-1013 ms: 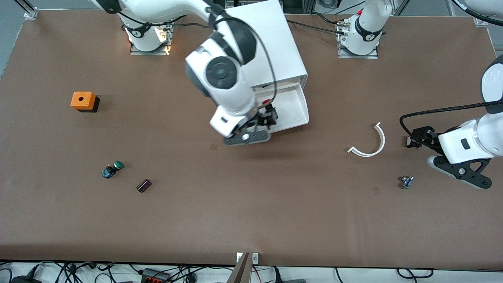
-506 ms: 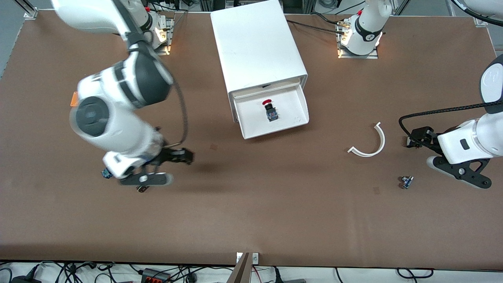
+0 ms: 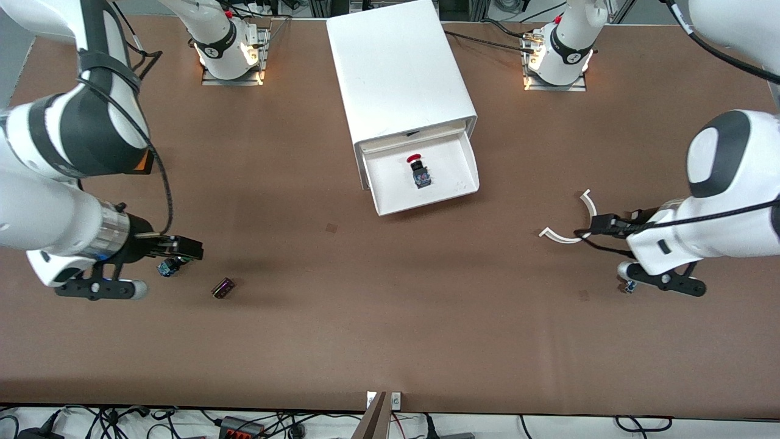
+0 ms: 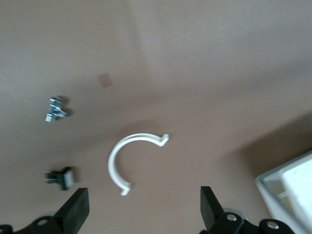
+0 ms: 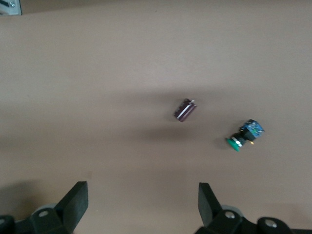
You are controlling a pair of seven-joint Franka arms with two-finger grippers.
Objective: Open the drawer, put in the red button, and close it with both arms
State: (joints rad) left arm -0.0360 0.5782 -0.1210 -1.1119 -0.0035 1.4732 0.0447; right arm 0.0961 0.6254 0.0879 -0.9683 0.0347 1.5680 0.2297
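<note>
The red button lies in the open drawer of the white cabinet, touched by neither gripper. My right gripper is open and empty over the table toward the right arm's end, high above and to one side of a green-capped button. In the right wrist view its gripper has wide-apart jaws with bare table between them. The green-capped button lies off to one side there. My left gripper is open and empty over a white curved strip. In the left wrist view its gripper is by that strip.
A small dark purple block lies near the green-capped button, also in the right wrist view. A small blue-and-metal part lies under the left arm, seen too in the left wrist view. An orange box is mostly hidden by the right arm.
My right gripper let go of the red button in the drawer and swung to the right arm's end of the table. My left gripper moved over the white curved strip.
</note>
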